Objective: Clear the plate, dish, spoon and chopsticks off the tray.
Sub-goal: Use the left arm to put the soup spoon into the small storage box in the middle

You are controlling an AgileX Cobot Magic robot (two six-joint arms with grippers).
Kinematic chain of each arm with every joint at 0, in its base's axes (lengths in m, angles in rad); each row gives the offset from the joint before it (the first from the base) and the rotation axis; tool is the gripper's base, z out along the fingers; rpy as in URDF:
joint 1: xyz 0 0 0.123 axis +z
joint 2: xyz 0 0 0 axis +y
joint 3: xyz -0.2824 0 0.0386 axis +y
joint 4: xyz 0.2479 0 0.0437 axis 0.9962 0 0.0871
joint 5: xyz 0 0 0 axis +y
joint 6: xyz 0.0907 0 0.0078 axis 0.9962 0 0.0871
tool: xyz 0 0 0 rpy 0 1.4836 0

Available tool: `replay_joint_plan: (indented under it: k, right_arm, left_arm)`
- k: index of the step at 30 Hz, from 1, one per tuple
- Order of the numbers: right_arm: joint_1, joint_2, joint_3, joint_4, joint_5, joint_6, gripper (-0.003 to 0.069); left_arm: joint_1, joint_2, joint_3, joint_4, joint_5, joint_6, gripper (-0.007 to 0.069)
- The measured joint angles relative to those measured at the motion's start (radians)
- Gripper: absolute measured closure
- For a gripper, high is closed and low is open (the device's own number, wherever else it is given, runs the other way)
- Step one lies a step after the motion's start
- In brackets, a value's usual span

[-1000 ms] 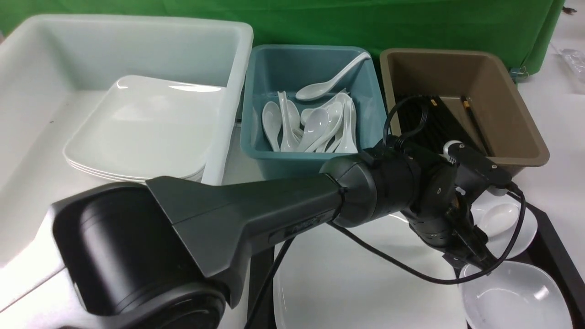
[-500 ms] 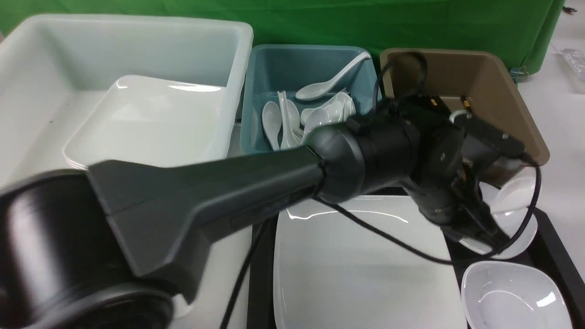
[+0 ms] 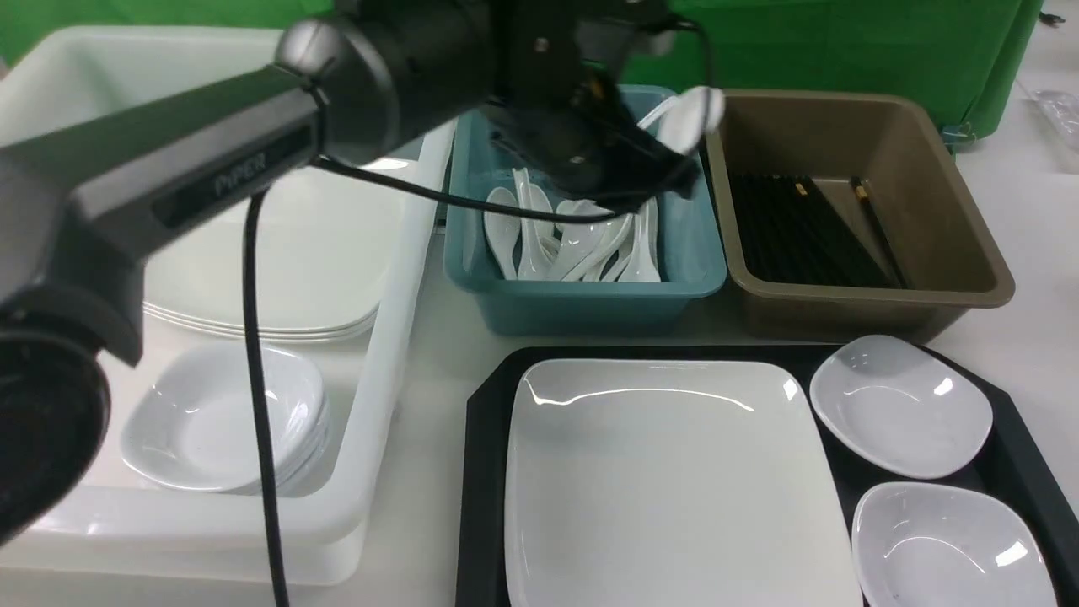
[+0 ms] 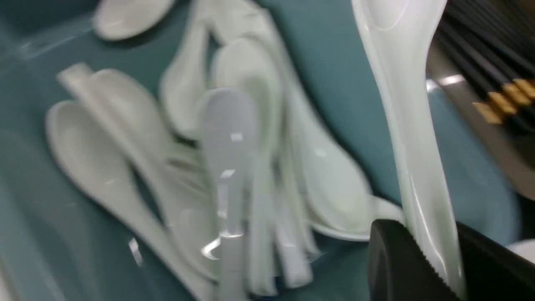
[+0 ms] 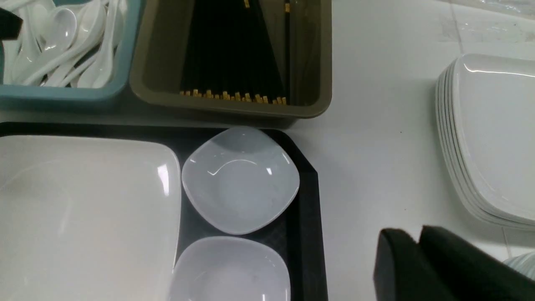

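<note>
My left gripper point(image 3: 670, 169) hangs over the teal bin point(image 3: 590, 299), shut on the handle of a white spoon point(image 3: 695, 114) whose bowl points up toward the brown bin. In the left wrist view the spoon point(image 4: 411, 125) runs out from between the jaws of the left gripper point(image 4: 434, 259). On the black tray point(image 3: 485, 405) lie the large square plate point(image 3: 666, 480) and two small dishes point(image 3: 902, 405) point(image 3: 948, 544). Black chopsticks point(image 3: 792, 228) lie in the brown bin point(image 3: 961, 244). My right gripper point(image 5: 418, 242) is slightly open and empty above the white table, right of the tray point(image 5: 307, 217).
Several white spoons point(image 3: 573, 240) fill the teal bin. A white tub point(image 3: 379, 362) at the left holds stacked plates point(image 3: 278, 261) and small dishes point(image 3: 219, 413). Another plate stack point(image 5: 493, 138) stands on the table to the right of the tray.
My left arm has risen from the far right dish on the tray and swung back and left over the teal bin, carrying the spoon.
</note>
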Motion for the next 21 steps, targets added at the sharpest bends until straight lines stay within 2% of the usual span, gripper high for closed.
replay_joint_plan:
  k: [4,8,10,11,13,16,18,20,21]
  right_arm:
    - [0.0,0.0,0.0,0.004,0.0,0.0,0.0543]
    - [0.0,0.007,0.0,0.024,0.004,0.0,0.0517]
    - [0.0,0.029,0.0,0.063,0.032,-0.001,0.0453]
    - [0.0,0.034,0.0,0.071,0.036,-0.001,0.0438]
    - [0.0,0.075,0.001,0.127,0.103,-0.028,0.0337]
    - [0.003,0.134,0.035,0.197,0.112,-0.097,0.0226]
    - [0.039,0.183,0.115,0.228,0.109,-0.138,0.0168]
    - [0.071,0.204,0.174,0.23,0.107,-0.145,0.0154]
    - [0.099,0.219,0.221,0.229,0.099,-0.148,0.015]
  left_arm:
    - [0.043,0.028,0.0,-0.005,0.002,0.0,0.0525]
    - [0.062,0.035,0.0,-0.003,0.003,0.0,0.0467]
    - [0.065,0.035,0.0,0.017,0.0,0.0,0.035]
    - [0.065,0.035,0.0,0.017,0.0,0.0,0.034]
    - [0.065,0.034,0.0,0.026,0.027,0.0,0.0214]
    - [0.065,0.019,0.0,0.027,0.114,-0.01,0.0136]
    - [0.065,-0.016,0.0,0.031,0.201,-0.017,0.0148]
    - [0.065,-0.053,0.0,0.045,0.259,-0.017,0.0207]
    - [0.065,-0.08,0.0,0.054,0.288,-0.017,0.0265]
